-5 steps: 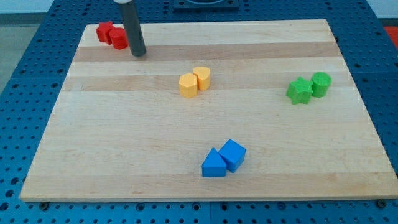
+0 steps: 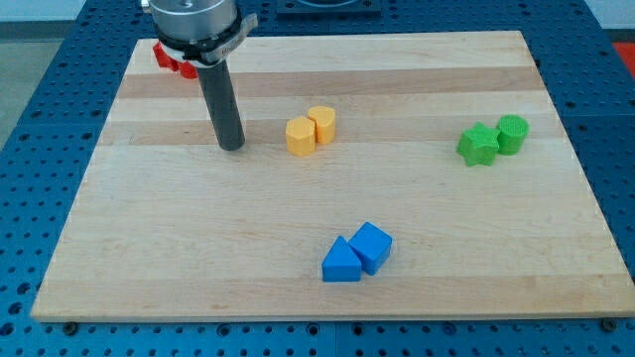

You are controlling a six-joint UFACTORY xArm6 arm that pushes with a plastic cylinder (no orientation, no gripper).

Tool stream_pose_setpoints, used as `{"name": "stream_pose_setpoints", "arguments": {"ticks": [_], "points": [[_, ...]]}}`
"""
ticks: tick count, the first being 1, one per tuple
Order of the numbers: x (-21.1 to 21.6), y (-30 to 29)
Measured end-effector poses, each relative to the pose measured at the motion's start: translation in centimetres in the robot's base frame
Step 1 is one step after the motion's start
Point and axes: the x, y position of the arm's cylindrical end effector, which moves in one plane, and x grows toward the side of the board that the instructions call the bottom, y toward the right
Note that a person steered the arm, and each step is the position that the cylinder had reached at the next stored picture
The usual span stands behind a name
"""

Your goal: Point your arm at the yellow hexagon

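my tip (image 2: 231, 147) rests on the wooden board (image 2: 149, 248), left of the yellow hexagon (image 2: 300, 136) with a gap between them. the hexagon touches a yellow heart (image 2: 322, 124) near the board's middle. red blocks (image 2: 177, 61) sit far left, partly hidden. there's no pincer, only a rod. no readable writing.

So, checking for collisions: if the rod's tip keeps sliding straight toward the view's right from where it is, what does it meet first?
Probably the yellow hexagonal block: it lies right of my tip, roughly level, with bare wooden board between; the yellow heart sits just behind.
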Motion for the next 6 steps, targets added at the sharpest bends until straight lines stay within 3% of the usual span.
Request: {"name": "stream_pose_setpoints", "arguments": {"ticks": [6], "points": [[1.2, 5.4]]}}
